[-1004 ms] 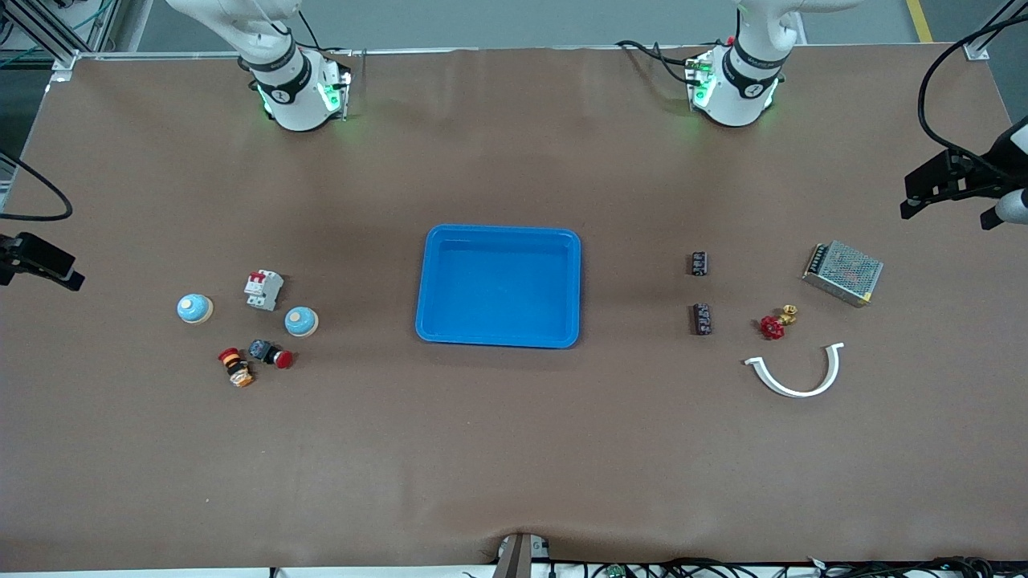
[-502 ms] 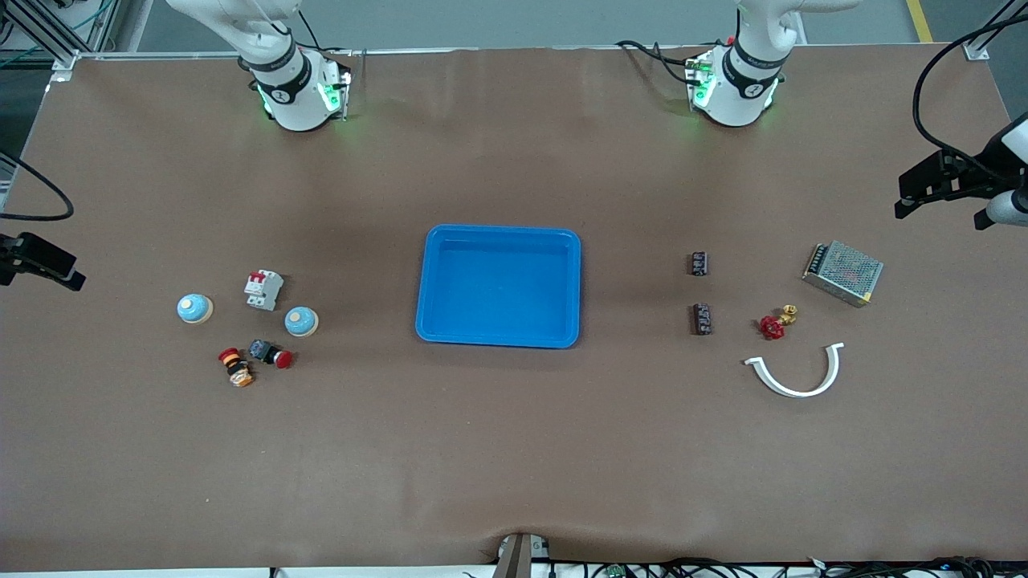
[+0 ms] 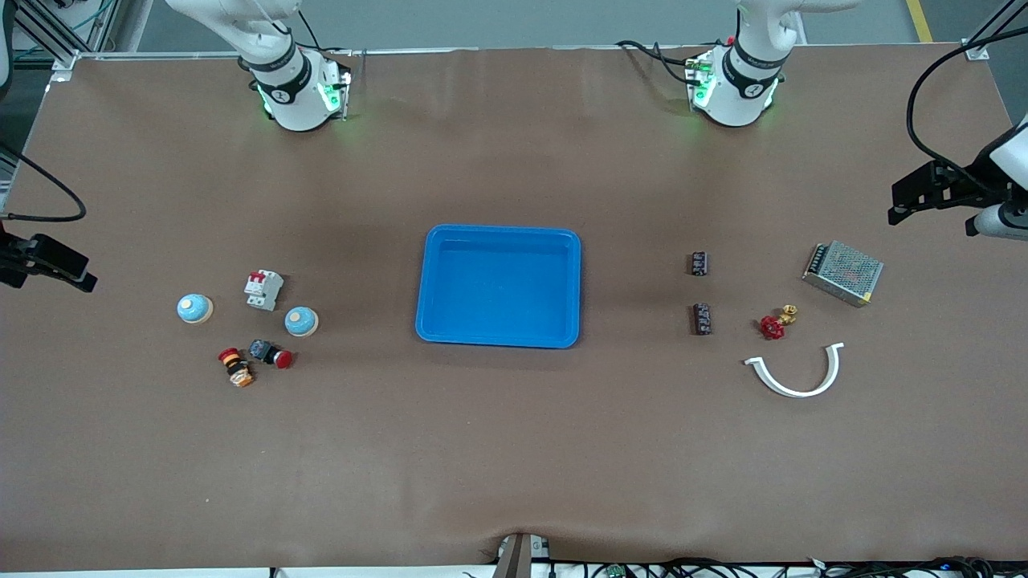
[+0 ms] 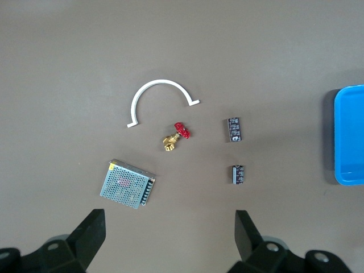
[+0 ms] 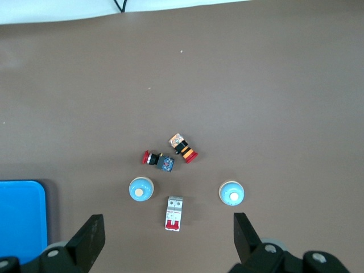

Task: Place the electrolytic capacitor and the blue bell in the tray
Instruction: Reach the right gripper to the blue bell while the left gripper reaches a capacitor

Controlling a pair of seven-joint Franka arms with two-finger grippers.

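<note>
1. My left gripper point(image 4: 168, 239) hangs high over the left arm's end of the table, its two fingers spread wide apart with nothing between them.
2. Straight below it I see the metal mesh power supply box point(image 4: 127, 184), and a little farther toward the tray two dark electrolytic capacitors point(image 4: 234, 128) lying apart from each other, neither one touched.
3. Between the box and the capacitors lies a small brass valve with a red handwheel point(image 4: 176, 136), and just beside it a white half-ring clamp point(image 4: 160, 100), which is nearer to the front camera than the valve.
4. My right gripper point(image 5: 168, 239) hangs high over the right arm's end of the table, fingers also wide apart and holding nothing.
5. Under it sit two blue bells point(image 5: 141, 189), each with a pale button on top; a white circuit breaker with red levers point(image 5: 173, 213) stands between them.
6. Near the bells, on the side toward the front camera, lie a red-capped push button point(image 5: 157, 160) and an orange-and-black switch point(image 5: 182, 147), just beside each other.
7. The tray point(image 3: 432, 277) sits at the middle of the table, well apart from both grippers; in each wrist view I catch only its edge.
8. I see no capacitor or bell inside the tray; all of them rest on the brown table cover point(image 3: 514, 449).
</note>
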